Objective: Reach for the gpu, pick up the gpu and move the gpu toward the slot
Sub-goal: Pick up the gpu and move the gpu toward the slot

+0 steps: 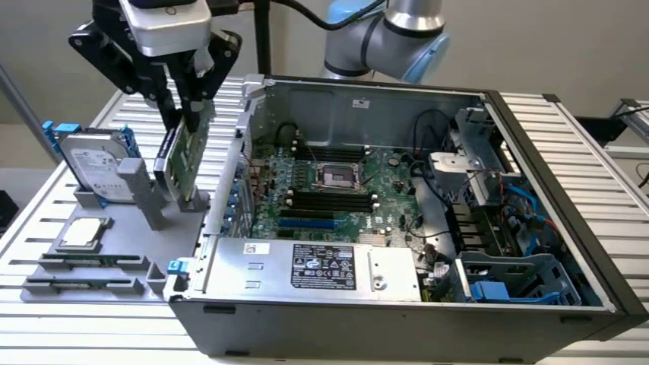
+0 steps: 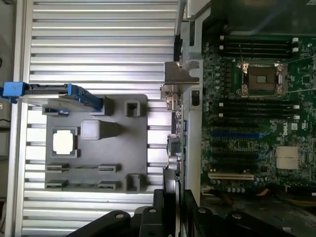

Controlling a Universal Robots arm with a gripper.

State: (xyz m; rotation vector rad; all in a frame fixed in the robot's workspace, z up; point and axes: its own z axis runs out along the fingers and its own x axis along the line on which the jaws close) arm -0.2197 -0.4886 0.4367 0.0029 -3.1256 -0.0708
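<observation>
At the exterior view's left we see the hard drive (image 1: 93, 161) upright in the grey holder (image 1: 112, 262) on the bench (image 1: 61, 334), the processor chip (image 1: 83, 233) lying nearer; just right of them our hand (image 1: 188, 106) points straight down, clenched on the top edge of the gpu (image 1: 185, 156), which stands on edge above the holder; further right sits the open computer case (image 1: 406, 304), its motherboard (image 1: 335, 190) exposed.

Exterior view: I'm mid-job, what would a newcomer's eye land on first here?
The open computer case, its green motherboard exposed, takes up the exterior view's right. At the left, the black end effector reaches down onto the gpu, which stands upright on edge over the grey holder tray, beside the hard drive.
</observation>
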